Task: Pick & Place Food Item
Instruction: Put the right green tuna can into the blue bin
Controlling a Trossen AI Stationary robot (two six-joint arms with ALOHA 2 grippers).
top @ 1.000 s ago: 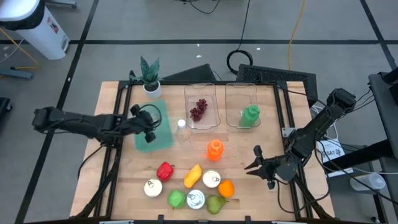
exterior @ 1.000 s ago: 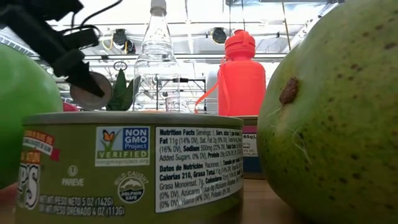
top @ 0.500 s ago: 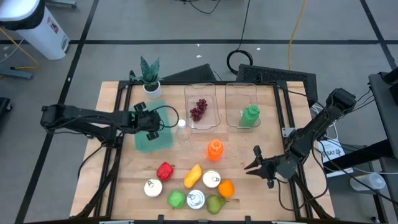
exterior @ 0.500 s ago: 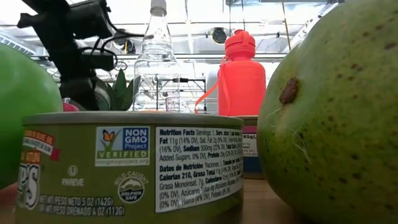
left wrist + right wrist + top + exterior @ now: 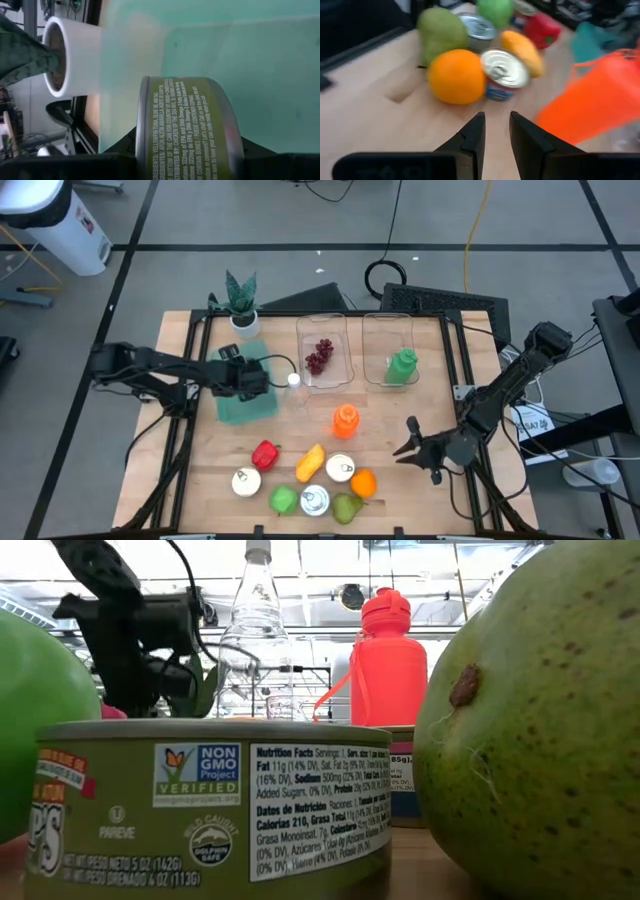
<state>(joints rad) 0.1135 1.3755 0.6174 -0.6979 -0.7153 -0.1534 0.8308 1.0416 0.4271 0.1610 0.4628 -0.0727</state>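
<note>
Left wrist view alone shows left gripper point(image 5: 187, 150) clamped on olive can point(image 5: 185, 125) over teal board point(image 5: 247, 395). Right gripper point(image 5: 495, 131), fingers slightly apart, empty, facing orange point(image 5: 456, 76).

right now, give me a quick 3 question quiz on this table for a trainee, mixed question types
1. True or false: the left jaws hold a can above the green mat.
2. What lies in the left clear tray? A grapes, B orange, C pear.
3. Fill in: the green bottle lies in the ___ clear tray.

Key: 1 true. 2 A, the grapes. 3 right, the right clear tray.
</note>
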